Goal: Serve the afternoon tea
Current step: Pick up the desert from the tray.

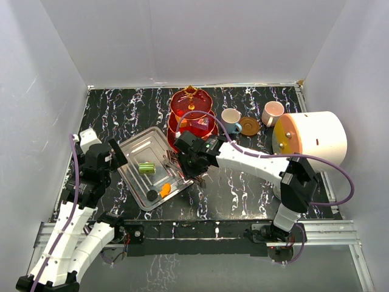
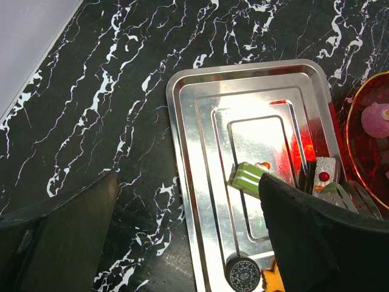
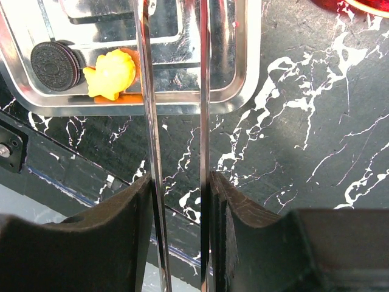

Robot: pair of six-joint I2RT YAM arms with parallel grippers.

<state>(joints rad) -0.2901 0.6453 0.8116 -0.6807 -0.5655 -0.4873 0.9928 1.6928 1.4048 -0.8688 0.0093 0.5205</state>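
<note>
The red three-tier stand (image 1: 191,115) stands at the back centre, a pink sweet (image 2: 377,118) on its lowest tier (image 2: 364,152). The blue cup (image 1: 231,117), a brown saucer (image 1: 250,126) and the pink cup (image 1: 271,111) sit to its right. A green sweet (image 1: 146,167), a black cookie (image 3: 56,58) and a yellow-orange sweet (image 3: 110,74) lie in the silver tray (image 1: 137,152). My right gripper (image 3: 179,182) is shut on metal tongs (image 3: 149,121) over the tray's right edge; a white cherry-topped sweet (image 2: 324,173) is at their tips. My left gripper (image 2: 188,225) is open and empty over the tray's left rim.
The big white cylinder with an orange face (image 1: 313,137) lies at the right, above the right arm. White walls close the table at the back and both sides. The table's near edge (image 3: 55,176) runs just below the tray.
</note>
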